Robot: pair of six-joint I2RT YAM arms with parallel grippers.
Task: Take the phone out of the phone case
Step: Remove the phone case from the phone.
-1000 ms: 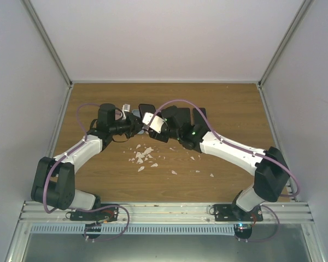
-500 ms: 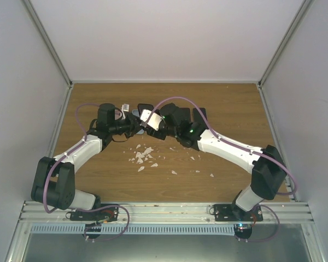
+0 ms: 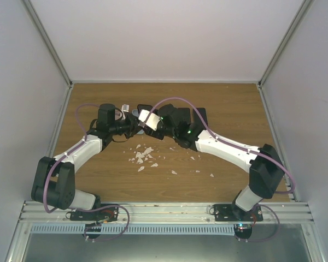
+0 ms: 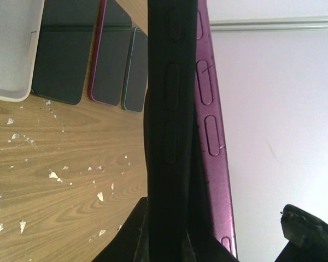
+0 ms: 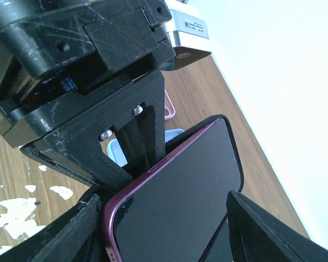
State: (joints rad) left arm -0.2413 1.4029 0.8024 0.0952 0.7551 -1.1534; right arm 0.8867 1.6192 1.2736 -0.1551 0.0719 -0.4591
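Left hand (image 5: 136, 144) stays clenched on the long edge of the black case of the purple phone, holding it on edge in the air over the far middle of the tabletop (image 3: 224, 98), just left of centre. The phone (image 5: 180, 191) is partly out of the case, its dark screen facing the right wrist camera. A black strip lies against the purple side in the left wrist view. That is the edge of the case, off the phone's side.

Over the last second the right arm has edged leftward, and the right hand (image 5: 164, 232) now straddles the lower end of the phone. Its jaws are open, about as wide as before. One finger sits close to the purple corner and the other stands just off the opposite edge, and neither visibly presses. The phone is already partly out along one long edge, with the right hand lined up to take hold but not yet gripping. The removal itself remains to be finished.

Both hands work well clear of the wood. White flecks (image 3: 144, 155) are scattered near the centre of the tabletop below them. Three spare handsets (image 4: 106, 54) lie flat towards the far edge, close to the right forearm. Bare wood lies to the right and along the near edge, which looks like the free direction for a pull. The white enclosure walls (image 3: 164, 38) close in on the far, left and right sides.
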